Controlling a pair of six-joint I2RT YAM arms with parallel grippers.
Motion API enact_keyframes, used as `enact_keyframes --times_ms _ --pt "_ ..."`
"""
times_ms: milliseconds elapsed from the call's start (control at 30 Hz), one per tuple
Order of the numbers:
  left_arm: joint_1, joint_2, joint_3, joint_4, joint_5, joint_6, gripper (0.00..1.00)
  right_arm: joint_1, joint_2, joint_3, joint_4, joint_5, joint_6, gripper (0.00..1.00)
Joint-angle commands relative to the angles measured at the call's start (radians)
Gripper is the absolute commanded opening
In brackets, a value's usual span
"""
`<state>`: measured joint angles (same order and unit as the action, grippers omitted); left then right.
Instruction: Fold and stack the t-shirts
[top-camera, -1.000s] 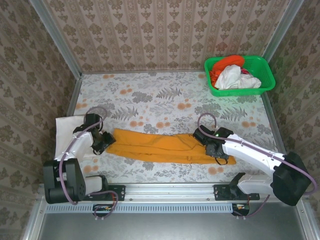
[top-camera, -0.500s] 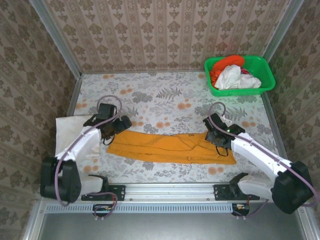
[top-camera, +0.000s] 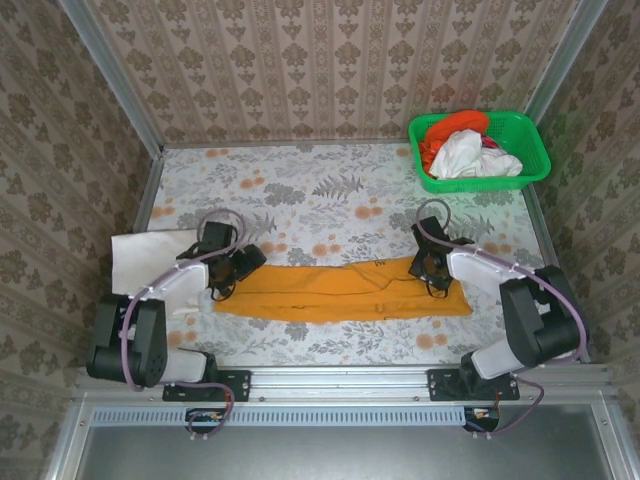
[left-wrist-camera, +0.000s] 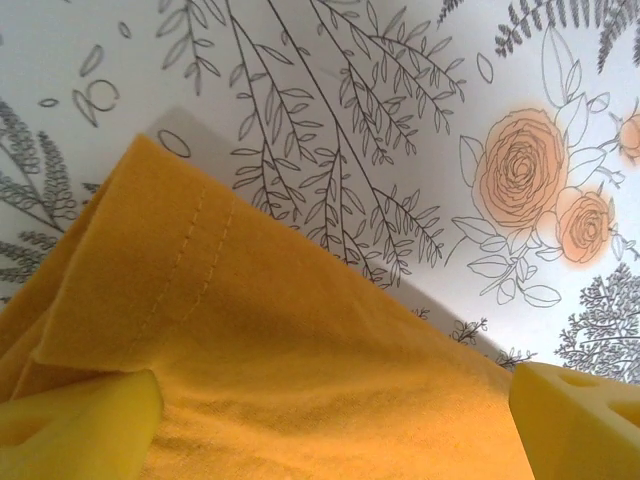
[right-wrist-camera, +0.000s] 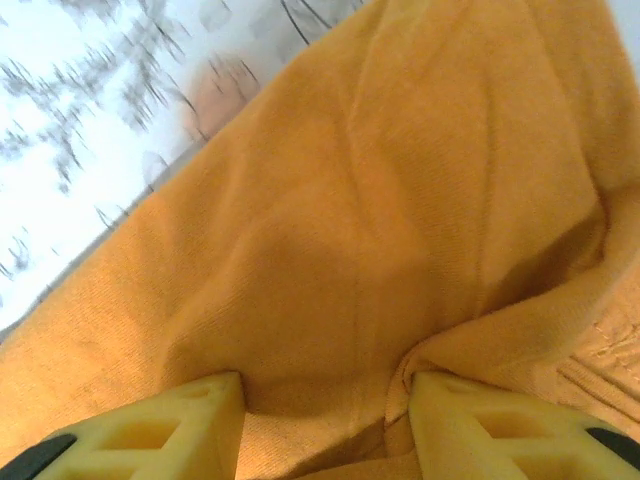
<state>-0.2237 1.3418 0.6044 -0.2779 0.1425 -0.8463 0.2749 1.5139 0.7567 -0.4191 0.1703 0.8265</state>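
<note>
The amber-orange t-shirt (top-camera: 340, 295) lies as a long narrow folded strip across the near part of the table. My left gripper (top-camera: 236, 268) is low over its left end. In the left wrist view that gripper (left-wrist-camera: 330, 440) is open, its yellow pads (left-wrist-camera: 80, 430) far apart with the shirt's hemmed fabric (left-wrist-camera: 300, 370) lying between them. My right gripper (top-camera: 436, 270) is over the strip's right end. In the right wrist view this gripper (right-wrist-camera: 325, 430) is only half open, with rumpled orange fabric (right-wrist-camera: 380, 200) bulging between its pads (right-wrist-camera: 150, 430). A folded white t-shirt (top-camera: 140, 255) lies at the left.
A green lattice basket (top-camera: 530, 150) stands at the back right, holding a red-orange shirt (top-camera: 455, 125) and a white shirt (top-camera: 470, 155). The flowered tablecloth (top-camera: 330, 190) spreads behind the orange strip. Patterned walls close in the back and both sides.
Both grippers have moved a little toward the shirt's far edge. The orange strip is about as wide as before but straighter.
</note>
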Motion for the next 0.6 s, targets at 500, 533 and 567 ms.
enact_keyframes --times_ms 500,533,567 --pt "0.006 -0.042 0.039 -0.187 -0.1 0.027 0.94 0.215 0.088 0.347 -0.273 0.205 -0.244 0.64" --pt "0.007 -0.037 0.043 -0.184 -0.097 0.029 0.94 0.236 0.103 0.352 -0.279 0.192 -0.235 0.62" --pt "0.005 -0.032 0.044 -0.181 -0.093 0.031 0.93 0.253 0.122 0.356 -0.289 0.177 -0.228 0.59"
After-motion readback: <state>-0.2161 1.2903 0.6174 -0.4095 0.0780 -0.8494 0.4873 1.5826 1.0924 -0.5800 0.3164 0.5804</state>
